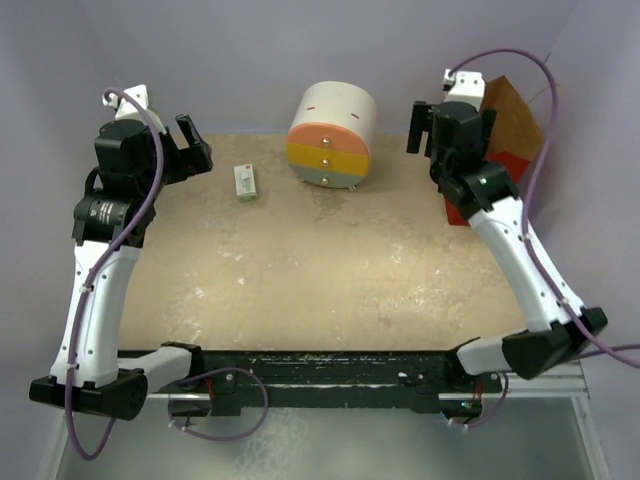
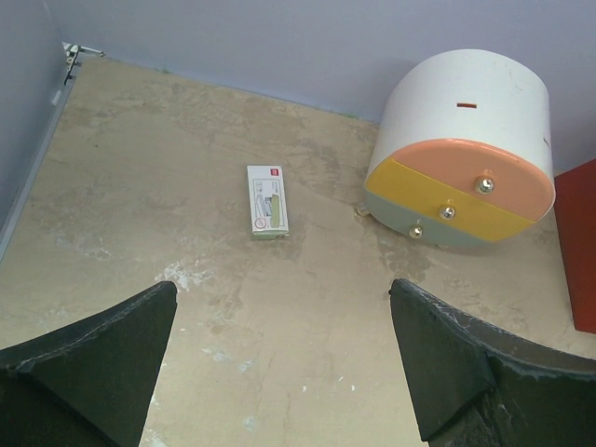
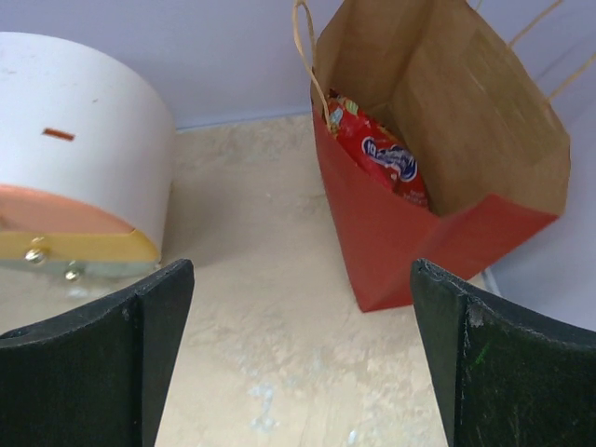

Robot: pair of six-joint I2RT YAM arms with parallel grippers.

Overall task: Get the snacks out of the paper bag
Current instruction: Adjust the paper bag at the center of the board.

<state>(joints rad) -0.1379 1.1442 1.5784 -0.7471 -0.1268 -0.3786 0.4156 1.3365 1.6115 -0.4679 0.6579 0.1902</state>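
Observation:
The paper bag (image 3: 400, 228), red outside and brown inside, stands upright at the far right of the table; it also shows in the top view (image 1: 510, 125) behind my right arm. A red chip bag with a blue logo (image 3: 377, 154) stands inside it against the near wall. The small candy wrappers are hidden. My right gripper (image 3: 303, 358) is open and empty, held above the table a short way in front of and left of the bag; it also shows in the top view (image 1: 450, 125). My left gripper (image 2: 284, 358) is open and empty at the far left (image 1: 195, 145).
A round white drawer unit with orange and yellow drawers (image 1: 333, 135) stands at the back centre, left of the bag. A small white-green box (image 1: 244, 182) lies flat to its left. Purple walls close the back and sides.

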